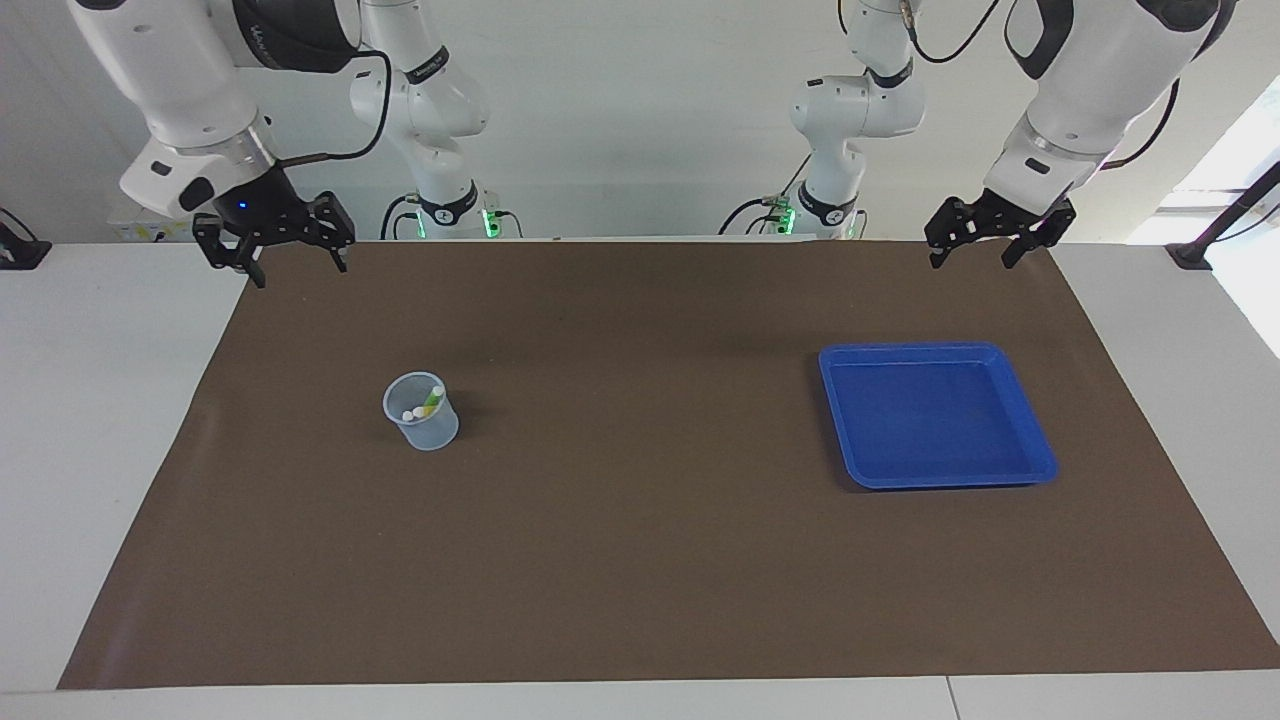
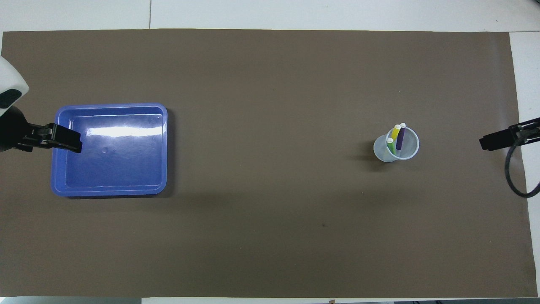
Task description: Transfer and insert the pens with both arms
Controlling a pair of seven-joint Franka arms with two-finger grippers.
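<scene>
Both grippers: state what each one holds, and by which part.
Nothing is held. The right gripper and the left gripper are both open and empty, raised over the mat. All three pens stand in the clear cup.

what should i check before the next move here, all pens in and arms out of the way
1. Green pen, yellow pen and purple pen standing in the clear cup: ok.
2. Cup upright on the brown mat: ok.
3. Blue tray holds no pens: ok.
4. Right gripper raised over the mat's edge, fingers open, holding nothing: ok.
5. Left gripper raised over the blue tray, open, holding nothing: ok.
</scene>
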